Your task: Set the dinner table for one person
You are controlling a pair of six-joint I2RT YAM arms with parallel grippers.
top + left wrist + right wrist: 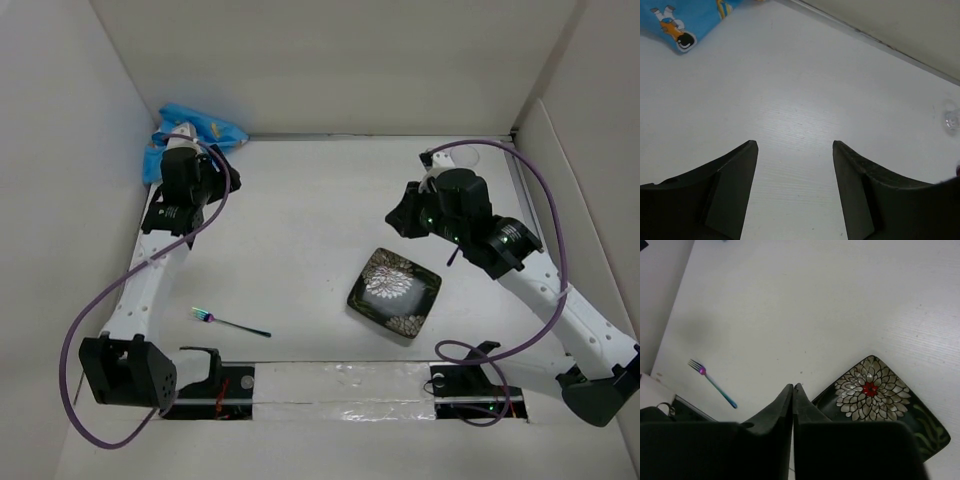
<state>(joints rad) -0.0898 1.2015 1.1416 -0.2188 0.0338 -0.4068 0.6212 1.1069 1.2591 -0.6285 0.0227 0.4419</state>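
Left claw (795, 146) spread, right claw (792, 388) pressed together — both empty. Fork (230, 323) lies nearward of left claw, long axis left-right; left arm closer.

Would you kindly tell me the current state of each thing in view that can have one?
left gripper: open, empty.
right gripper: shut, holding nothing.
plate: face up, empty, flat on the dinner table.
fork: lying flat, not held.
blue cloth: bunched up in the far left corner.
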